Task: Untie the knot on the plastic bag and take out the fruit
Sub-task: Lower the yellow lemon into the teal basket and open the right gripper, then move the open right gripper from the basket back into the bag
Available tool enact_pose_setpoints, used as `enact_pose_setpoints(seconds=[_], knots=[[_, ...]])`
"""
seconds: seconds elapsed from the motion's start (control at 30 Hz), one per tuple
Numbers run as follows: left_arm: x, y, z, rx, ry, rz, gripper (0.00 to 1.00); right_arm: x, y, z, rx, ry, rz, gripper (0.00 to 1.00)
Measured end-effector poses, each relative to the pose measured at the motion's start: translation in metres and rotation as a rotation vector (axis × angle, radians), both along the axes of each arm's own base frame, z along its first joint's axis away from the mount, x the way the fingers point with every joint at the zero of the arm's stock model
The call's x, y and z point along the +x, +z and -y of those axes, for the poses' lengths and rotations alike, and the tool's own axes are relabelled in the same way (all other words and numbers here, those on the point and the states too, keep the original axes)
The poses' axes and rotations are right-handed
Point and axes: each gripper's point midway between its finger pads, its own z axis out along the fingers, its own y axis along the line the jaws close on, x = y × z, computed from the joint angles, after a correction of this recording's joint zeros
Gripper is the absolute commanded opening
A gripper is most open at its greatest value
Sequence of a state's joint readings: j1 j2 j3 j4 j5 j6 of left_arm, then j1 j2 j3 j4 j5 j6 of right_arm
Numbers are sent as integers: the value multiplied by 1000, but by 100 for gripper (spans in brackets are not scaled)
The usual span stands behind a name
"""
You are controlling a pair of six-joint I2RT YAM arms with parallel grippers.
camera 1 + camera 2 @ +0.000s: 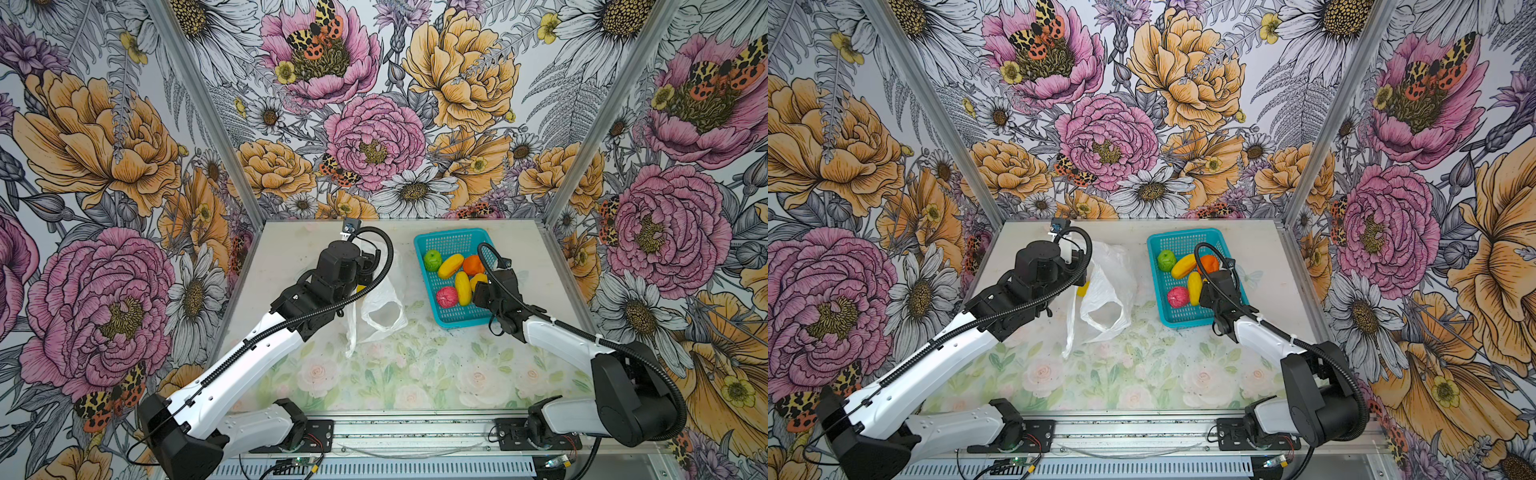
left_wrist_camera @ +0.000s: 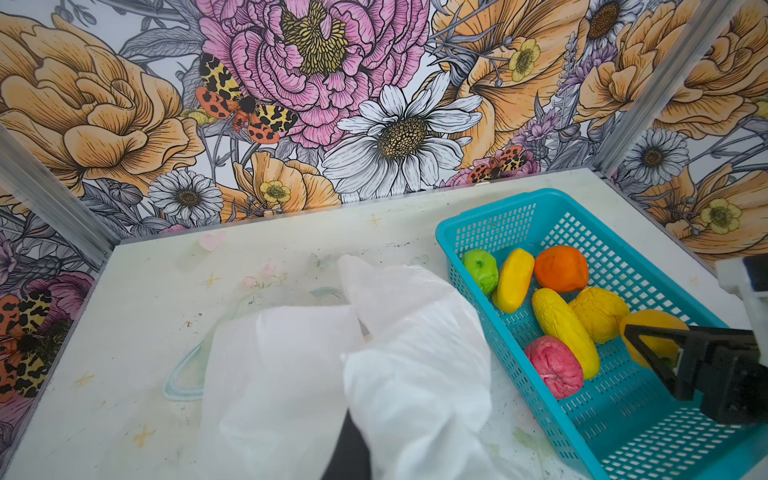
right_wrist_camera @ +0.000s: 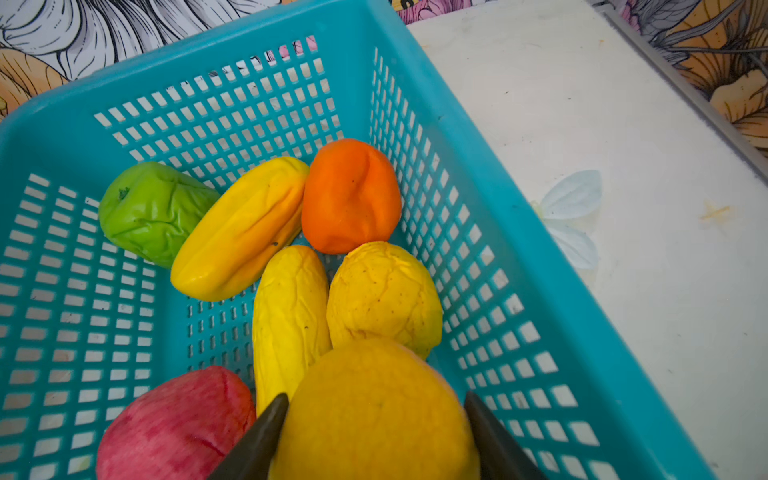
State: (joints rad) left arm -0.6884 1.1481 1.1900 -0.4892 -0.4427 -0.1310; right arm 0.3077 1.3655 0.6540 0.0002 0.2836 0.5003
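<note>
Clenched, the left jaws pinch the plastic bag point(image 1: 386, 291), whose white film hides them in the wrist view. The bag hangs crumpled over the middle of the counter point(image 1: 415, 374), its loop handle point(image 1: 376, 328) open and untied. A yellow piece point(image 1: 1082, 288) peeks out just beside it under the wrist. Further right stands the teal basket point(image 1: 446, 237) holding the fruit: green apple point(image 1: 432, 260), orange point(image 1: 473, 264), pink-red ball point(image 1: 446, 297) and yellow oblong ones point(image 1: 462, 288). Over its near right corner, the right jaws open around a yellow-orange fruit point(image 3: 374, 424), one tip on either side.
</note>
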Motion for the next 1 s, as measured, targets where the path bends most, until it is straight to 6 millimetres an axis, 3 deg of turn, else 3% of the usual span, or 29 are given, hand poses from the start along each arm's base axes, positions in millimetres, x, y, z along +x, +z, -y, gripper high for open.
enact_pose_setpoints(seconds=[0.2, 0.27, 0.33, 0.47, 0.63, 0.73, 0.83, 0.9, 1.0], knots=[[1, 0, -2, 0, 5, 0, 0, -6, 1, 2, 10, -8, 9, 79], [1, 0, -2, 0, 5, 0, 0, -6, 4, 3, 14, -8, 20, 98], [1, 0, -2, 0, 5, 0, 0, -7, 10, 2, 26, -9, 40, 99], [1, 0, -2, 0, 5, 0, 0, -10, 28, 2, 48, -4, 90, 86], [1, 0, -1, 0, 4, 0, 0, -21, 80, -4, 109, 33, 241, 69], [1, 0, -2, 0, 5, 0, 0, -37, 125, -39, 166, 177, 385, 62], [1, 0, -1, 0, 4, 0, 0, -69, 161, -104, 219, 443, 505, 54], [1, 0, -1, 0, 5, 0, 0, -100, 175, -153, 237, 656, 558, 52], [1, 0, -2, 0, 5, 0, 0, -152, 174, -217, 210, 964, 597, 52]])
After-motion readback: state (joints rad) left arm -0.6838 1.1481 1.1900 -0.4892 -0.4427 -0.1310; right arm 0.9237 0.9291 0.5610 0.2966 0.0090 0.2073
